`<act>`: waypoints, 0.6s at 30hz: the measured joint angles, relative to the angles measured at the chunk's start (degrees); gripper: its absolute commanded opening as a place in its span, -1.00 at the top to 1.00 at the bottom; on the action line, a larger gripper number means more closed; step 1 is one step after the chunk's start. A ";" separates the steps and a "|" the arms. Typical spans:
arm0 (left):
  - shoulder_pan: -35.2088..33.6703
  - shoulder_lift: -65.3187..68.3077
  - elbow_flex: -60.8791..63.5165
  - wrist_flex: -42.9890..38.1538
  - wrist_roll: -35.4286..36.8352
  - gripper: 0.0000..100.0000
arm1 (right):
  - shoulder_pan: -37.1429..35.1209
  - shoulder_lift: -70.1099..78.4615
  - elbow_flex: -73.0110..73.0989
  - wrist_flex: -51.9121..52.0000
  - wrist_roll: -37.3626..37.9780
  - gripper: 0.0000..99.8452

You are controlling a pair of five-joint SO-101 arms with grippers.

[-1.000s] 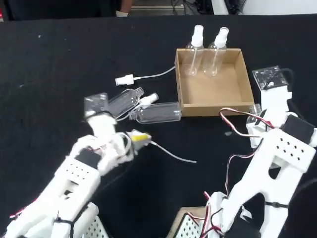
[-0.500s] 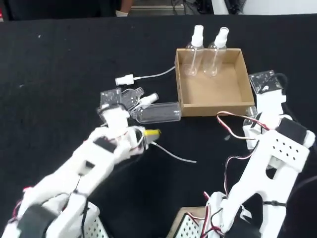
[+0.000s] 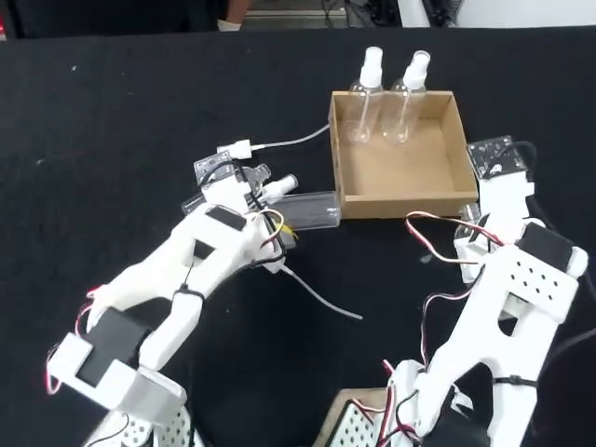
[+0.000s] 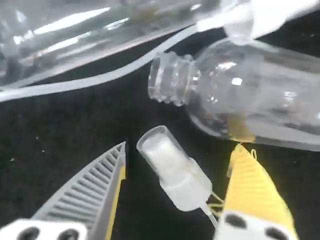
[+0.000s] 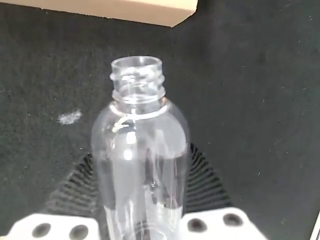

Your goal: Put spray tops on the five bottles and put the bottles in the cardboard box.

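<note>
My left gripper (image 4: 180, 150) is open around a white spray top (image 4: 172, 172), whose thin tube (image 3: 321, 296) trails across the table. Its nozzle end sits just short of the open threaded neck of a clear bottle (image 4: 240, 105) lying on its side. A second lying bottle (image 3: 305, 210) is beside it, with another white spray top (image 3: 279, 184) at its neck. My right gripper (image 5: 142, 185) is shut on an upright clear bottle (image 5: 140, 150) with an open neck, by the front right corner of the cardboard box (image 3: 400, 203). Two capped bottles (image 3: 366, 93) stand in the box.
A loose spray top with a long tube (image 3: 237, 149) lies left of the box on the black table (image 3: 112, 112). The box's front wall (image 5: 125, 10) is just beyond the held bottle. Open table lies between the two arms.
My left arm has come down by the lying bottles, its open gripper around the spray top. The right arm lowered slightly with its bottle.
</note>
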 measured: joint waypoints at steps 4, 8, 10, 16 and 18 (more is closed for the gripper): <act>0.00 0.70 -0.53 0.97 0.00 0.78 | 0.00 0.00 0.00 -0.09 0.00 0.98; 0.09 0.79 -0.79 1.14 -1.49 0.93 | 0.00 0.00 0.00 -0.26 0.00 0.98; 0.18 0.79 -1.32 1.14 -4.66 0.93 | 0.00 0.00 0.44 -0.26 0.00 0.98; -0.09 0.79 -2.02 3.78 -11.08 0.94 | 0.00 0.00 3.08 -0.26 -0.09 0.98; -0.79 0.79 -3.43 7.21 -12.66 0.94 | 0.00 0.00 3.08 -0.26 -0.35 0.98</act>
